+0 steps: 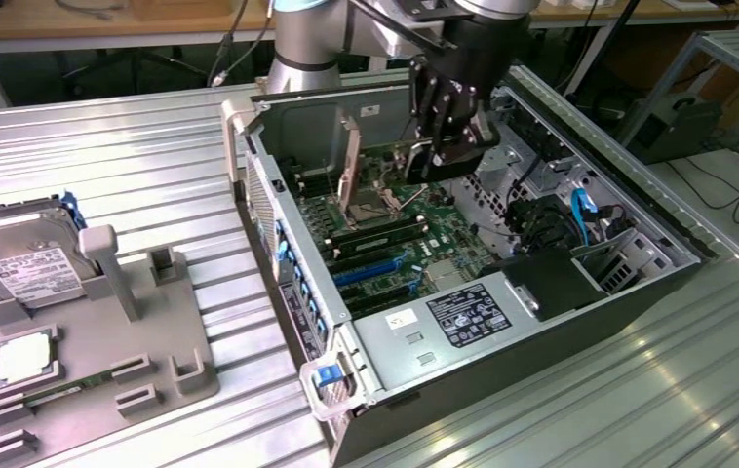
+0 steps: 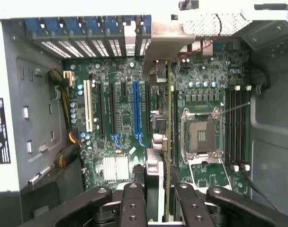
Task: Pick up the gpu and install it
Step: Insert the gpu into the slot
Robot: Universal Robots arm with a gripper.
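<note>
The gripper point(image 2: 158, 205) is closed to a narrow gap on the gpu point(image 2: 168, 109), its two black fingers point(image 2: 133, 203) clamping the card's upper edge from either side. The card stands on edge inside the open computer case point(image 1: 630, 210), long side running toward the rear wall. Its silver bracket point(image 2: 159, 45) is well clear of the row of blue slot clips point(image 2: 87, 26).

Below the card lies the motherboard point(image 2: 113, 142). The blue expansion slot point(image 2: 135, 109) is just to one side of the card. The empty CPU socket point(image 2: 201, 135) is near on the other side, with the memory slots point(image 2: 236, 127) beyond it. Whether the card's lower edge has entered a slot cannot be told from these views.

The step in hand looks like seating the card. Doing it well probably means holding the card plumb, with its lower edge parallel to the slot along the whole length. The bracket's foot should line up with a rear opening before any push. Pressure is best applied straight down and evenly; a tilt could jam one end or scrape the board. The open socket close by leaves little room for sideways drift.

Well apart, outside the case, a grey fixture point(image 1: 148, 331) holds a hard drive point(image 1: 25, 263) and a CPU chip point(image 1: 25, 356).
</note>
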